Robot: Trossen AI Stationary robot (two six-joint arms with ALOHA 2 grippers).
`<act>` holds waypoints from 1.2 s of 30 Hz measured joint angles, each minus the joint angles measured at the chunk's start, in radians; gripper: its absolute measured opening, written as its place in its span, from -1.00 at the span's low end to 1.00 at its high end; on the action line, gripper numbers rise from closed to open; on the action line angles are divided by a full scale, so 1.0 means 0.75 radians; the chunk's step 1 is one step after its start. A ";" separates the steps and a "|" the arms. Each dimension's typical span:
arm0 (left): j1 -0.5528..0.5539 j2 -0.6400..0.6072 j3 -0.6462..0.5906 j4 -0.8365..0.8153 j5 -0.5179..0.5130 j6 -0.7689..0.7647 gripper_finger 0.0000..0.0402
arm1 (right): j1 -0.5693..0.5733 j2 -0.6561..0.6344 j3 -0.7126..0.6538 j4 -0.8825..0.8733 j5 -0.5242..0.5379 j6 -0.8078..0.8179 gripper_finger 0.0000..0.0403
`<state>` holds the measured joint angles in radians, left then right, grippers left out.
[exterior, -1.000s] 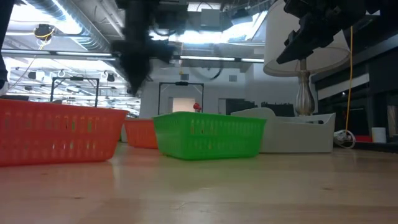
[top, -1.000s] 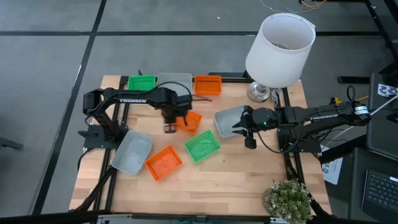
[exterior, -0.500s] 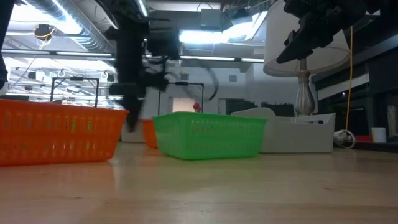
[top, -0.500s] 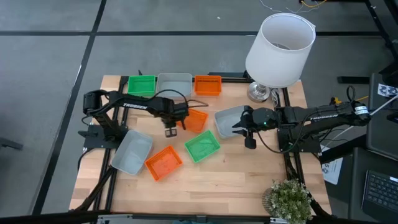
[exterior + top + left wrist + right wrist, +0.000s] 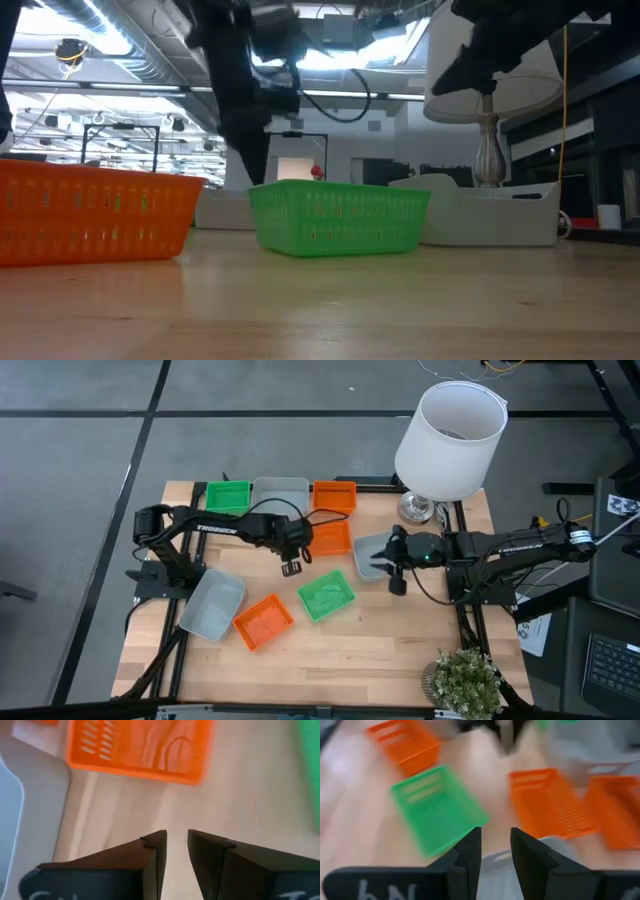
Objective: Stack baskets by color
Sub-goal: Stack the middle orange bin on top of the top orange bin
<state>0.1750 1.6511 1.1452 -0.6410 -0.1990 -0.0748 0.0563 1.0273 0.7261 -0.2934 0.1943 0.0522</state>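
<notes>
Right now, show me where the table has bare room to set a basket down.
The near strip of the table is bare wood, bordered by the front orange basket, the loose green basket and the potted plant. The back row and the middle are crowded: green, grey and orange baskets stand side by side there, with both grippers working just in front.

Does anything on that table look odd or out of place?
The big white lamp at the back right corner has nothing to do with the baskets. Several baskets lie askew mid-table, like the green one and an orange one, while three line up neatly along the back edge.
</notes>
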 joint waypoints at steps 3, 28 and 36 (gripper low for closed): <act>-0.054 -0.055 0.079 -0.160 -0.002 -0.002 -0.65 | -0.003 0.040 0.000 0.069 0.035 -0.007 -0.47; -0.282 -0.922 -0.272 -0.403 -0.401 -0.222 -0.65 | -0.217 1.083 0.789 -0.209 -0.121 -0.291 -0.47; -0.284 -1.086 -0.505 -0.244 -0.419 -0.248 -0.65 | -0.237 1.204 0.822 -0.207 -0.113 -0.294 -0.47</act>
<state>-0.0378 0.8363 0.7661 -0.8237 -0.5132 -0.2607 -0.1215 1.9303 1.3426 -0.4484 0.1099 -0.1684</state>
